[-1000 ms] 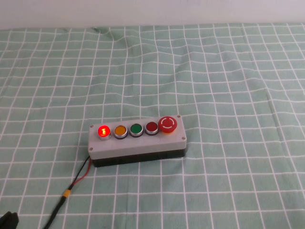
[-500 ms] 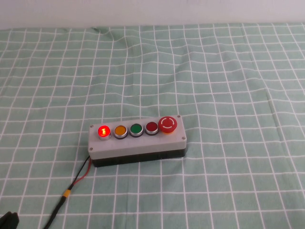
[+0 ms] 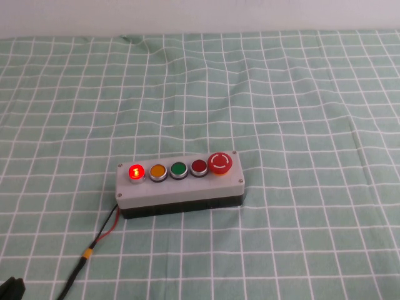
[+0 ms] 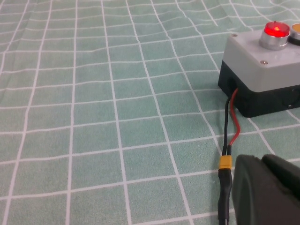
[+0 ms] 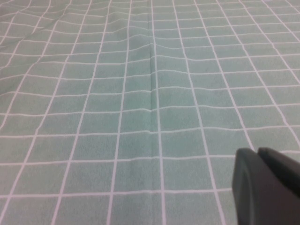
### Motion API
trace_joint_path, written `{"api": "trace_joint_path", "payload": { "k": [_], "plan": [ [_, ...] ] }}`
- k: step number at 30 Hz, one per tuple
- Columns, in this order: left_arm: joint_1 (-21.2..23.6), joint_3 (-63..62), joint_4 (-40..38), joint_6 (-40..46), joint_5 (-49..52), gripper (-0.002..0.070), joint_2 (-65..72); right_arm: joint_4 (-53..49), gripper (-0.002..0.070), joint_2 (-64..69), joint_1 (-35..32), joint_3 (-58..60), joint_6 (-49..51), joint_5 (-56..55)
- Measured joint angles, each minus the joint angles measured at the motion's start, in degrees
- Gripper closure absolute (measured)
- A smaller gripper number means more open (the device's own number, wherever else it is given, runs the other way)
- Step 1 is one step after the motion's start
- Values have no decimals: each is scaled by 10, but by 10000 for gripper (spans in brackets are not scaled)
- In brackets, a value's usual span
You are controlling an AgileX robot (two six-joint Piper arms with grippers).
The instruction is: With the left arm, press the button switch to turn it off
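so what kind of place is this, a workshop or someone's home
Likely a robot test bench, not a home: a wired control box with the lit button switch sits alone on a green checked cloth. Left gripper waits nearby; right gripper hovers over cloth.

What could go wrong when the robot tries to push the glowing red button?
The button switch is lit and sits right beside the orange button, so the left claw, low near the box's wires, might hit the wrong one. The claw could also snag those wires, or shove the grey box along the wrinkly cloth. The right claw sits over bare cloth, out of the way.
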Motion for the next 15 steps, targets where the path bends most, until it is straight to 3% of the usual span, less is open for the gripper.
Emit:
{"api": "trace_joint_path", "payload": {
  "k": [7,15],
  "plan": [
    [0,0,-1,-1,-60,677,0,0,694,0,0,0,0,0],
    [0,0,-2,-9,-303,677,0,0,694,0,0,0,0,0]
  ]
}}
